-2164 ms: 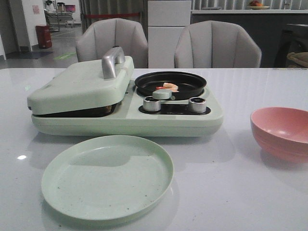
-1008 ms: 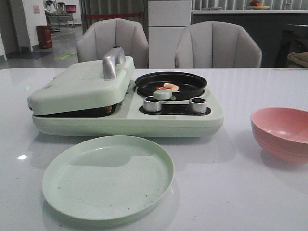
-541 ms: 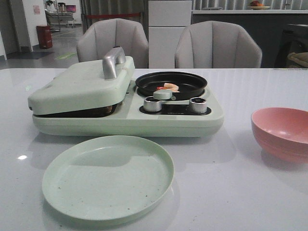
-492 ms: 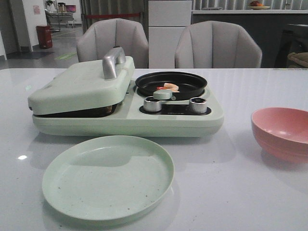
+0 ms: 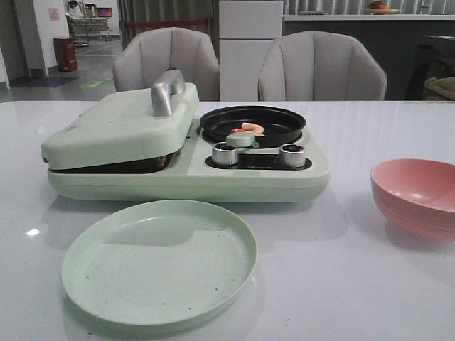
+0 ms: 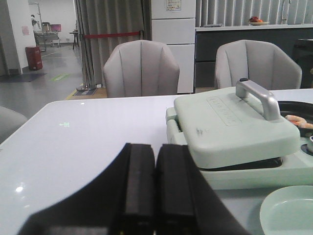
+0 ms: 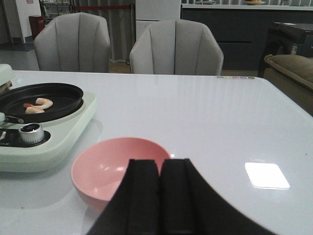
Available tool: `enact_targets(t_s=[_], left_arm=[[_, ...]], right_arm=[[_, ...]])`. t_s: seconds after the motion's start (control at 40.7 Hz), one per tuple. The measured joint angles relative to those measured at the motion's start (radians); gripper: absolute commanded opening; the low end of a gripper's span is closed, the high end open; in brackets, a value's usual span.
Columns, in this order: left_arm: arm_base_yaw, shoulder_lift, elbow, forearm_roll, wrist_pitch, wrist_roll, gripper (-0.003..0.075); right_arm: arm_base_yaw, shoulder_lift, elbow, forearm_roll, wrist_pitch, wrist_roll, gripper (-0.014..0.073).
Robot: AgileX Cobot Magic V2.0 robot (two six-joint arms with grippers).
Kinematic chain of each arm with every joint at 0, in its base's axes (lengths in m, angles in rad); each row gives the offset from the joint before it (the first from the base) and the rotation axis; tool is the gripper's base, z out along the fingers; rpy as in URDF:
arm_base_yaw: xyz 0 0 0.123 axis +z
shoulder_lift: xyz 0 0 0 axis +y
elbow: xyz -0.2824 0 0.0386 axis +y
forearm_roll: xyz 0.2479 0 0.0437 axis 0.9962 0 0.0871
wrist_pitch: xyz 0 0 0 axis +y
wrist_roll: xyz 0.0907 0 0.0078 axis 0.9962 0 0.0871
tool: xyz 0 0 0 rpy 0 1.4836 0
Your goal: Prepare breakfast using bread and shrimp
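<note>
The shrimp lies in the black pan on the pale green cooker; in the right wrist view the shrimp shows as pale curled pieces with a red bit. The cooker's hinged lid with its metal handle is down, and the bread is hidden. My left gripper is shut with nothing in it, held back from the cooker's left end. My right gripper is shut and empty, just short of the pink bowl. Neither gripper shows in the front view.
An empty pale green plate lies in front of the cooker. The pink bowl stands at the right. Two knobs sit on the cooker's front panel. Two grey chairs stand behind the table.
</note>
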Motion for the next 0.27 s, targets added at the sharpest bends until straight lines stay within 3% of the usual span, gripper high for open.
enact_targets(t_s=[0.271], left_arm=[[0.0, 0.0, 0.0, 0.0, 0.0, 0.0, 0.0101]], right_arm=[[0.0, 0.0, 0.0, 0.0, 0.006, 0.0, 0.0035]])
